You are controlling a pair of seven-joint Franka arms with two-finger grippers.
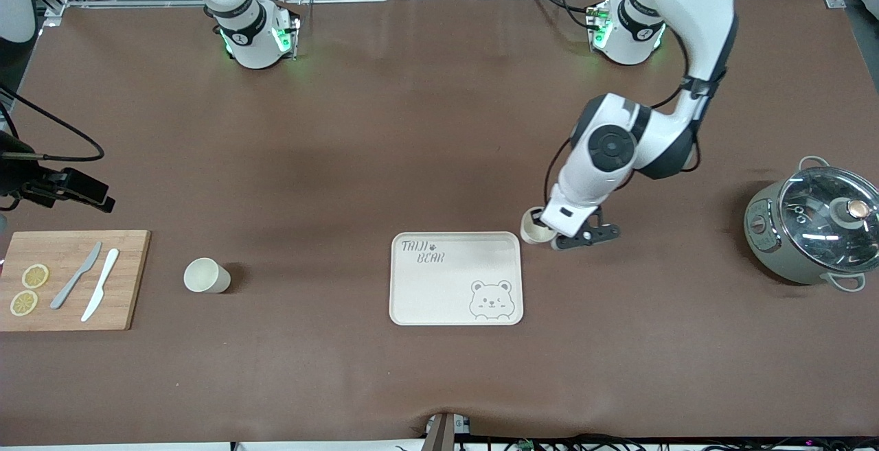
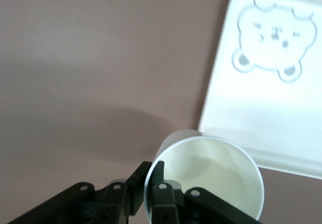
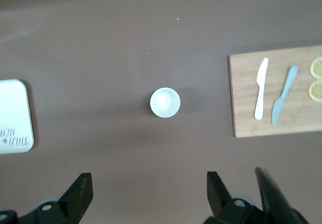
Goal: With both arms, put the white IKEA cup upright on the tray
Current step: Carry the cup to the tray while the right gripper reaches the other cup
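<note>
Brown table (image 1: pixel 412 128), cup (image 1: pixel 532 226) upright, beside tray (image 1: pixel 453 279)

Brown table (image 1: pixel 439 128) bears tray (image 1: pixel 456 279), board (image 1: pixel 69 279), pot (image 1: pixel 810 231).

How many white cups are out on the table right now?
2. One cup stands on the table between the cutting board and the tray. The other cup is beside the tray's corner, its rim pinched by the left gripper.

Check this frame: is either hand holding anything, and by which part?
The left hand is shut on the rim of a white cup beside the tray. The right hand is open, holding nothing.
</note>
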